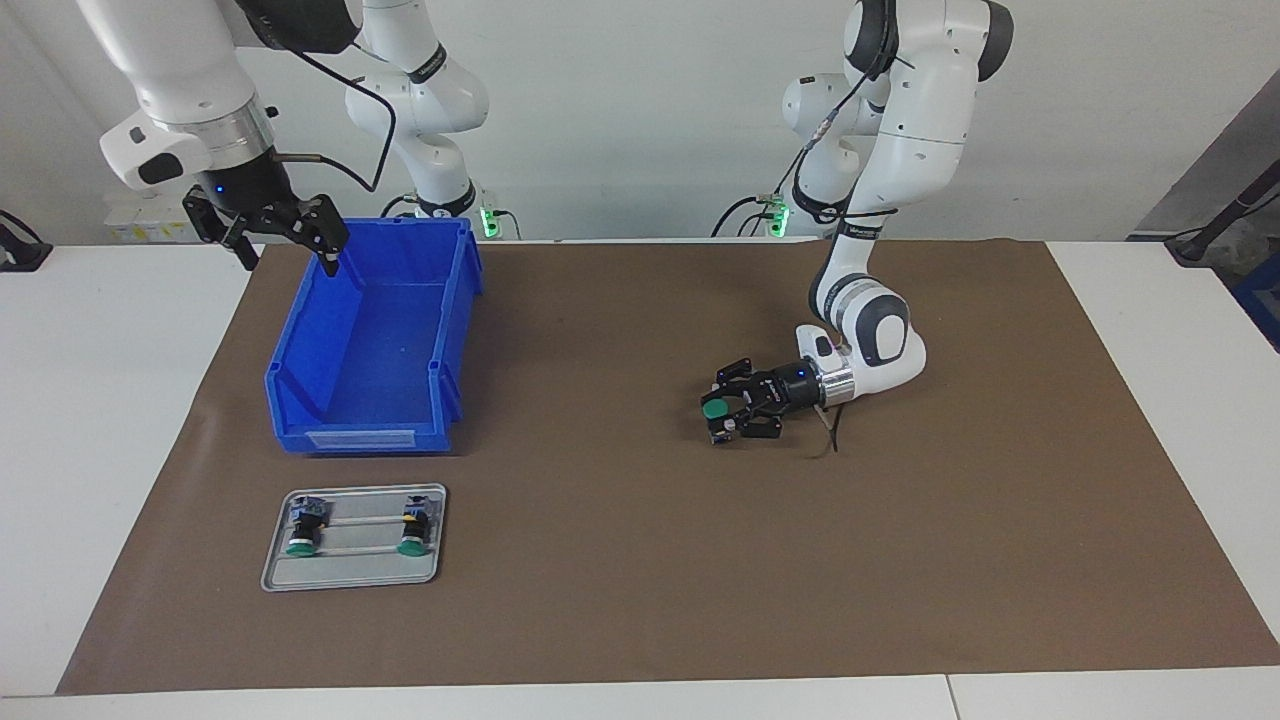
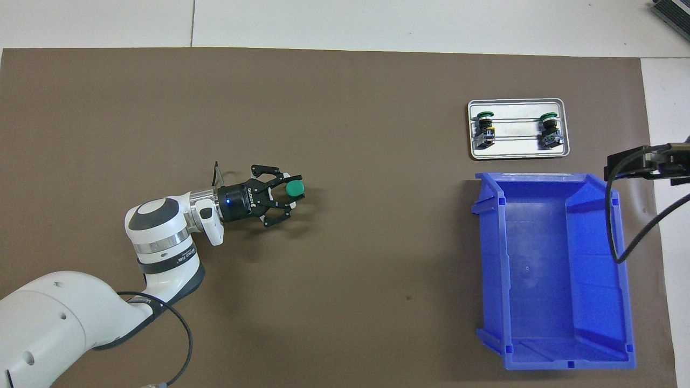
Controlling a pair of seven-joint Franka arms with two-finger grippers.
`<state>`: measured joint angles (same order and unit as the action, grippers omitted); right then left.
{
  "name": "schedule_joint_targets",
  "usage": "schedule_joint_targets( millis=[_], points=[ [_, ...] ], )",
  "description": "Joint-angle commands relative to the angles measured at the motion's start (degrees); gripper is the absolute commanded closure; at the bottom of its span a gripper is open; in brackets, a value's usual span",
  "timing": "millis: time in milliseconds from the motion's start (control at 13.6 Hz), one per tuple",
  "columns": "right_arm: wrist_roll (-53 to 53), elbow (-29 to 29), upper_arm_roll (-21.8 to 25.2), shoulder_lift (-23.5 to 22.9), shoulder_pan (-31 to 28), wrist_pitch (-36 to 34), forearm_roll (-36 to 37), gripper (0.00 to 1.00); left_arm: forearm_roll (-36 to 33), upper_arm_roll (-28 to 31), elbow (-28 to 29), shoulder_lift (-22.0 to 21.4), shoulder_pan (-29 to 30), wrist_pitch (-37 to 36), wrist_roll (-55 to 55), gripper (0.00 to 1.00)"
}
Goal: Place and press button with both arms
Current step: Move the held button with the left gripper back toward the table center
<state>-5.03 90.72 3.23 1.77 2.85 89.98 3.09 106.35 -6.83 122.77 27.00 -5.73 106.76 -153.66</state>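
Facing view. Clamps the button (image 1: 714,408) crosswise in the left gripper (image 1: 725,410), green cap facing up. Holds it low over the middle of the brown mat (image 1: 640,610), well away from every edge. Probably chosen as an open spot that both arms can reach for the placing. Cannot tell whether the base already touches the mat.

Keeps the right gripper (image 1: 290,262) raised, fingertips apart and empty, by the corner of the blue bin (image 1: 375,440) nearest the tray. Waits there, likely ready to come across and press once the switch is steadied.

Leaves two like buttons (image 1: 305,530) (image 1: 412,528) lying in the metal tray (image 1: 350,577), just beside the bin and closer to the mat's edge farthest from the robots.

Overhead view. Shows the left gripper (image 2: 285,196) level with the mat, pinching the body of the button (image 2: 294,188) and leaving the cap clear for a press. Shows only a piece of the right gripper (image 2: 647,161), beside the bin (image 2: 550,269) at the mat's edge. Shows the tray (image 2: 517,155) with its pair (image 2: 484,126) (image 2: 550,129), caps pointing away from the robots.
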Motion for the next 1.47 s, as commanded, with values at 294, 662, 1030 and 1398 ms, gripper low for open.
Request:
schedule_joint_targets(
  millis=[294, 662, 1030, 1398],
  points=[
    [1.4, 1.2, -0.2, 1.2, -0.4, -0.2, -0.8, 0.0, 2.4, 0.3, 0.1, 0.9, 0.4, -2.5, -2.2, 1.0],
    [1.4, 1.2, -0.2, 1.2, -0.4, -0.2, -0.8, 0.0, 4.6, 0.2, 0.1, 0.8, -0.2, -2.9, -2.2, 1.0],
    [1.4, 1.2, -0.2, 1.2, -0.4, -0.2, -0.7, 0.0, 7.0, 0.3, 1.9, 0.6, -0.9, -2.9, -2.3, 1.0],
    [1.4, 1.2, -0.2, 1.2, -0.4, -0.2, -0.7, 0.0, 6.9, 0.4, 2.8, 0.4, -0.9, -2.5, -2.4, 1.0]
  ],
)
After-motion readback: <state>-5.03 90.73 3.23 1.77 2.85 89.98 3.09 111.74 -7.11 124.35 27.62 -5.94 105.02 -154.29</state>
